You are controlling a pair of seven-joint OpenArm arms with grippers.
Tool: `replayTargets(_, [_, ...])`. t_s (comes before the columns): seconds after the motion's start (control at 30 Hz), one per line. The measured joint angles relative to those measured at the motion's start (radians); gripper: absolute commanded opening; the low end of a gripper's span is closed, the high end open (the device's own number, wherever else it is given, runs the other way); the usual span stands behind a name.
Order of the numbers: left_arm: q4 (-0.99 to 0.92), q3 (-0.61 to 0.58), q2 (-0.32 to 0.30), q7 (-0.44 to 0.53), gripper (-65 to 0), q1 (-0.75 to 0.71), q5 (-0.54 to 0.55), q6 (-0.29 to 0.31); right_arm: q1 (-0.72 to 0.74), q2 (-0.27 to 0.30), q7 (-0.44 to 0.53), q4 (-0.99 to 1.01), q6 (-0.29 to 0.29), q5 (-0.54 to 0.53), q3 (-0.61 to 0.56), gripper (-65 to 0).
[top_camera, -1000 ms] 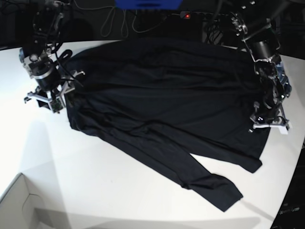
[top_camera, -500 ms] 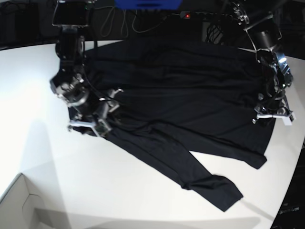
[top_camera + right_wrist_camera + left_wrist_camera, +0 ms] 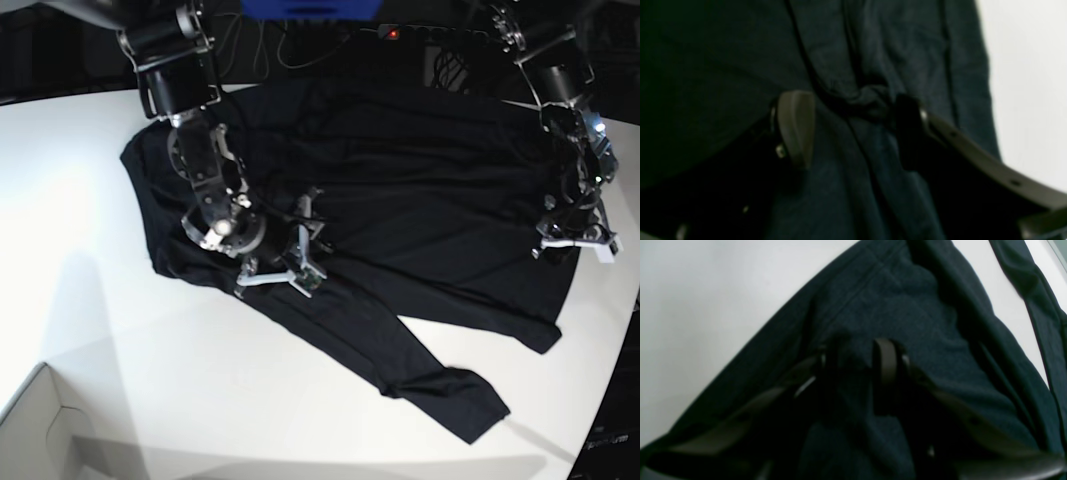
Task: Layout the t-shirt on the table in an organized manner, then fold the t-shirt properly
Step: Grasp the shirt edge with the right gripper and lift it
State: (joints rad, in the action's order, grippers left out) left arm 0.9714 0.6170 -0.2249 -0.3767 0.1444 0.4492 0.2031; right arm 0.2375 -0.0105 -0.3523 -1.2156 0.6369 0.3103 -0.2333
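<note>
T-shirt (image 3: 400, 190): black, thin soft knit, spread wide across the tabletop, one long sleeve trailing toward the near edge, creased in places.
Tabletop (image 3: 150, 380): smooth, white, curved edge.
Left tool (image 3: 858, 368): part open over the t-shirt near its edge.
Right tool (image 3: 853, 128): spread wide over bunched fabric mid-shirt, nothing gripped.

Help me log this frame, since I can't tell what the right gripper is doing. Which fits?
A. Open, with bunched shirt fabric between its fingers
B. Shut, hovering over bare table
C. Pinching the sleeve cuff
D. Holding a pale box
A: the right wrist view shows the right gripper with its fingers spread wide and a bunched fold of the shirt between them; neither finger presses on it.
</note>
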Motion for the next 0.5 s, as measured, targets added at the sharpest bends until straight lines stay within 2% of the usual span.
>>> replayTargets(0.27, [0.000, 0.000, 0.000, 0.000, -46.3, 0.000, 0.000, 0.000, 0.042, 0.000, 0.000, 0.031, -0.006, 0.001, -0.008, -27.8])
replayTargets(0.5, [-0.001, 0.000, -0.002, 0.001, -46.3, 0.000, 0.000, 0.000, 0.101, 0.000, 0.019, 0.159, -0.006, -0.011, -0.009, -41.5])
